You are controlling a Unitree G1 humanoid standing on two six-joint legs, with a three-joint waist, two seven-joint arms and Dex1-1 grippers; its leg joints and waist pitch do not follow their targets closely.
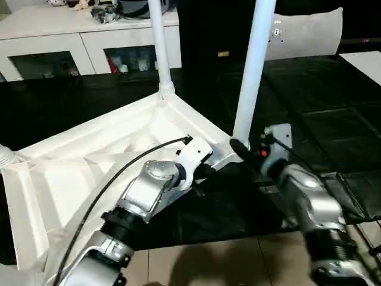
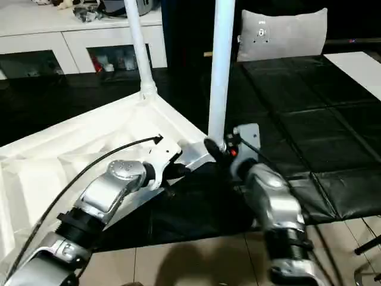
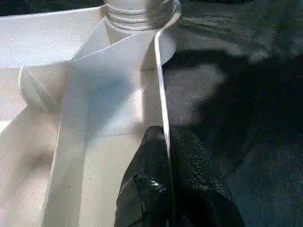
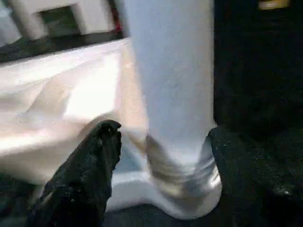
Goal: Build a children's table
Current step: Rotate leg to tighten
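Table top (image 1: 89,161) and legs (image 1: 253,65) look smooth white plastic (slightly glossy); forearms (image 1: 312,202) brushed silver metal; floor mat (image 1: 333,101) matt black

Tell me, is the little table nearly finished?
Partly. The table top lies upside down, and at least three legs stand in its corner sockets: the far leg, the near leg and one at the left corner. The left pincer is pinching the top's rim; the right pincer sits around the near leg's base.
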